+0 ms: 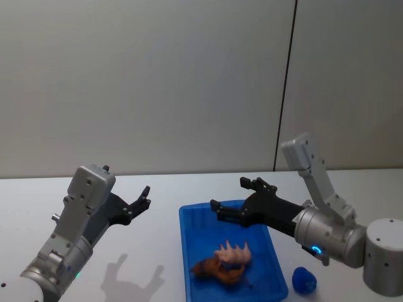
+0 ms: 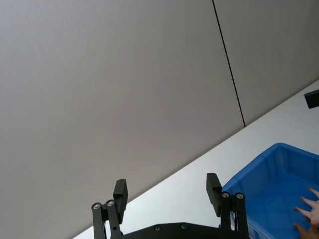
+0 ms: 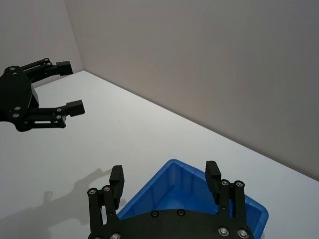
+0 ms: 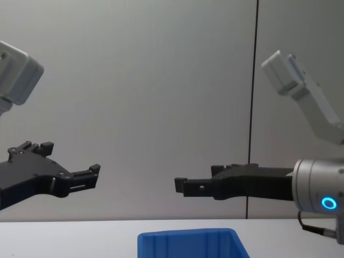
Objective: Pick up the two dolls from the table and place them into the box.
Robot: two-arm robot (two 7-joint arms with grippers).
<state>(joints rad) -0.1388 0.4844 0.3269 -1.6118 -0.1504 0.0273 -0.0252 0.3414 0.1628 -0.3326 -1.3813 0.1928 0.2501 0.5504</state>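
Observation:
The blue box [image 1: 184,251] stands on the white table [image 1: 157,239] between my two arms. Two dolls lie inside it toward its near end: a pale pink spiky one [image 1: 234,253] resting against a brown one [image 1: 213,270]. My left gripper [image 1: 143,198] hovers open and empty above the table, left of the box. My right gripper [image 1: 236,196] hangs open and empty over the box's far end. The chest view has both grippers raised well above the box [image 4: 188,239], left gripper [image 4: 72,158] and right gripper [image 4: 197,178] facing each other. Pink doll tips [image 2: 311,204] peek in the left wrist view.
A small rounded blue object [image 1: 305,280] lies on the table just right of the box's near corner. A plain grey wall with a dark vertical seam [image 1: 284,88] stands behind the table. Bare tabletop lies to the left of the box.

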